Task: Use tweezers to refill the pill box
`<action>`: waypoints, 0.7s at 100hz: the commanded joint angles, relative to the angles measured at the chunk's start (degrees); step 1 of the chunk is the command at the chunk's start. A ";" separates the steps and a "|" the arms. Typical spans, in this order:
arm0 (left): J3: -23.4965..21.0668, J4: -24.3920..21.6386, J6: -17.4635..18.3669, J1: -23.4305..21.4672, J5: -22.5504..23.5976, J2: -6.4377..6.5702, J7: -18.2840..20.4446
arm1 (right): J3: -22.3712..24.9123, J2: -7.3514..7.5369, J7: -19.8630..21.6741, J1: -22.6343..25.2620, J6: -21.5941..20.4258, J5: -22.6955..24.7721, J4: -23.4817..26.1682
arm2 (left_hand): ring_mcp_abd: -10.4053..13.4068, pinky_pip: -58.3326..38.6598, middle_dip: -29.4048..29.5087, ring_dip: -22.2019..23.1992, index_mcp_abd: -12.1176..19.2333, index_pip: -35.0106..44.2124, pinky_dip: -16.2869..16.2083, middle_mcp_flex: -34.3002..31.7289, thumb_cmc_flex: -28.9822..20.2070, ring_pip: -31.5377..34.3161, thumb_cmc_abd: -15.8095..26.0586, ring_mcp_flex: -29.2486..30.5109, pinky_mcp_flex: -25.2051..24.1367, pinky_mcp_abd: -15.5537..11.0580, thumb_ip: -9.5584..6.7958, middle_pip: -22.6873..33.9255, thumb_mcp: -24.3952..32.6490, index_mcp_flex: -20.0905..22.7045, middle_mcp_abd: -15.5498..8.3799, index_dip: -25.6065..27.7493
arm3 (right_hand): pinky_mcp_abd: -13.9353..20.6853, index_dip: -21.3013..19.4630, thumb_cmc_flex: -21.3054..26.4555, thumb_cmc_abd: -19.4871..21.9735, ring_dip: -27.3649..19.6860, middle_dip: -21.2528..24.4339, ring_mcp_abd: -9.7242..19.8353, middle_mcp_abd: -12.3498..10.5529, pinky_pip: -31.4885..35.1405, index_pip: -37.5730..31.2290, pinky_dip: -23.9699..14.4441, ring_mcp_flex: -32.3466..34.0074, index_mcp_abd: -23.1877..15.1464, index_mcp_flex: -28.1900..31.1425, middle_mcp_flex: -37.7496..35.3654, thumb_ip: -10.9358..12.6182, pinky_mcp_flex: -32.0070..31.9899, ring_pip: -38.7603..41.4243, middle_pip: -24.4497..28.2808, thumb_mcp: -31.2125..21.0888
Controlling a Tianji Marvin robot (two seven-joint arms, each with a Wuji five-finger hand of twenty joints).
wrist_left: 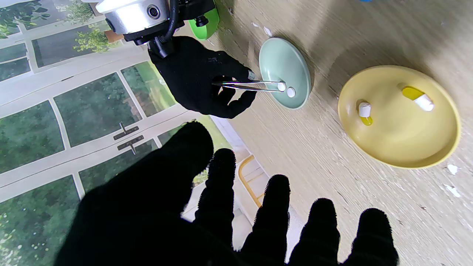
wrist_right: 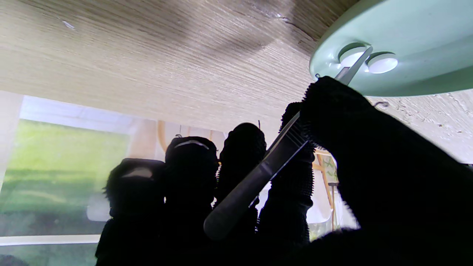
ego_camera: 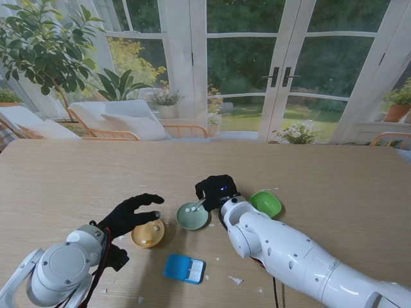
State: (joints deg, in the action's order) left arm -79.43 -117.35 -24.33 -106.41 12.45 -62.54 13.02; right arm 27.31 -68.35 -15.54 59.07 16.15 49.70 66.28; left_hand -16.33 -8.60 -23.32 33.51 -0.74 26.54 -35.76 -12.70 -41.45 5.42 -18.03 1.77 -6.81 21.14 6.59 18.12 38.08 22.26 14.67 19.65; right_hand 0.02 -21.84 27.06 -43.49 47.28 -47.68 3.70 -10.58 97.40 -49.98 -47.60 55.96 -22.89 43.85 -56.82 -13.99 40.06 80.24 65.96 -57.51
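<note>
Black-gloved right hand [ego_camera: 214, 189] pinches steel tweezers [wrist_left: 249, 85], tips at one of two white pills [wrist_left: 291, 92] in the pale green dish [ego_camera: 192, 216]; left hand [ego_camera: 130, 213] hovers spread, holding nothing, beside the yellow dish [ego_camera: 148, 233], blue pill box [ego_camera: 185, 268] nearer to me

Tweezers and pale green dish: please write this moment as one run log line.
right hand: shut on tweezers | tips: at a white pill in pale green dish | left hand: open, holds nothing | pill box: untouched

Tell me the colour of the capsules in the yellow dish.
Half yellow, half white capsules; clearest in the left wrist view.
</note>
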 commanded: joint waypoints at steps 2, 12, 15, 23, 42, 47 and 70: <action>-0.04 -0.32 -0.21 -0.15 -0.07 0.01 0.95 | 0.04 -0.11 0.89 0.33 0.09 0.29 0.55 | 1.28 1.19 0.15 -0.22 2.41 -0.15 0.50 0.33 -0.52 -0.80 0.35 -1.43 0.34 -1.77 -1.59 0.22 -0.59 -1.17 -2.28 -0.48 | 1.72 -1.19 0.11 -2.00 0.48 -0.55 0.63 -2.29 3.57 -0.12 -0.24 0.22 -1.17 -0.43 0.65 -0.23 -0.24 1.02 1.41 -0.90; -0.04 -0.32 -0.19 -0.14 -0.09 0.01 0.97 | 0.01 0.06 1.18 0.34 0.04 0.54 0.74 | 1.36 1.18 0.16 -0.20 2.46 -0.12 0.49 0.34 -0.51 -0.79 0.36 -1.44 0.33 -1.77 -1.59 0.20 -0.57 -1.20 -2.37 -0.48 | 1.73 -1.42 0.24 -2.49 0.48 -0.54 0.68 -2.21 3.57 0.53 -0.23 0.07 -0.44 -0.44 0.93 -0.21 -0.24 0.95 1.37 -1.20; -0.04 -0.32 -0.20 -0.14 -0.10 0.02 1.00 | -0.01 0.12 1.35 0.34 0.07 0.63 0.85 | 1.35 1.18 0.16 -0.21 2.45 -0.12 0.49 0.35 -0.49 -0.80 0.37 -1.44 0.33 -1.79 -1.58 0.20 -0.58 -1.22 -2.36 -0.48 | 1.73 -1.57 0.28 -2.59 0.48 -0.55 0.73 -2.22 3.57 0.87 -0.23 -0.03 -0.20 -0.53 1.03 -0.19 -0.24 0.92 1.37 -1.31; -0.04 -0.33 -0.19 -0.14 -0.11 0.02 1.00 | 0.01 0.18 1.40 0.37 0.06 0.75 0.91 | 1.36 1.18 0.16 -0.22 2.43 -0.10 0.49 0.35 -0.52 -0.80 0.36 -1.43 0.34 -1.80 -1.59 0.20 -0.56 -1.21 -2.31 -0.47 | 1.73 -1.87 0.37 -2.66 0.49 -0.54 0.76 -2.39 3.57 1.08 -0.23 -0.06 0.04 -0.44 0.98 -0.14 -0.24 0.90 1.40 -1.51; 0.00 -0.32 -0.24 -0.11 -0.12 0.02 1.01 | 0.11 -0.04 0.78 0.31 -0.51 0.42 0.46 | 1.39 1.18 0.15 -0.21 2.47 -0.08 0.50 0.34 -0.49 -0.79 0.37 -1.42 0.34 -1.79 -1.57 0.22 -0.55 -1.22 -2.35 -0.48 | 1.75 -3.54 1.18 -2.04 0.53 -0.56 0.62 -2.48 3.57 -1.26 -0.21 0.53 -2.08 2.04 -0.07 -0.03 -0.13 1.10 1.82 -1.93; 0.00 -0.33 -0.25 -0.12 -0.12 0.02 1.01 | 0.14 -0.19 0.30 0.28 -0.80 0.17 0.13 | 1.31 1.18 0.14 -0.21 2.46 -0.03 0.49 0.27 -0.51 -0.78 0.31 -1.43 0.34 -1.79 -1.58 0.26 -0.54 -1.13 -2.34 -0.46 | 1.72 -3.83 1.41 -1.45 0.53 -0.49 0.49 -2.45 3.56 -2.12 -0.19 0.79 -2.47 3.39 -0.56 0.17 0.07 1.17 1.87 -2.22; -0.05 -0.35 -0.25 -0.16 -0.08 0.02 1.01 | 0.62 -0.26 -0.57 0.59 -1.63 -0.01 0.11 | 1.35 1.18 0.15 -0.21 2.43 -0.04 0.49 0.35 -0.54 -0.79 0.33 -1.43 0.33 -1.77 -1.59 0.23 -0.48 -1.21 -2.31 -0.48 | 1.34 -3.65 1.80 -0.30 0.44 -0.21 0.10 -2.25 3.69 -3.92 -0.19 1.39 -3.54 7.13 -1.45 0.55 0.47 1.29 1.84 -2.94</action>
State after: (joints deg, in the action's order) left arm -79.42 -117.36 -24.34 -106.40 12.43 -62.51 13.12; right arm 27.60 -68.31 -16.78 59.14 14.78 49.49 65.80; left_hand -16.33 -8.60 -23.32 33.51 -0.72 26.54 -35.76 -12.70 -41.45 5.42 -18.03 1.77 -6.80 21.14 6.60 18.12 38.08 22.26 14.66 19.65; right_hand 0.06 -24.25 27.30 -44.82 47.28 -47.68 3.75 -10.66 97.40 -49.17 -47.60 55.96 -22.87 46.68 -57.02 -14.09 40.06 80.24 65.96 -57.53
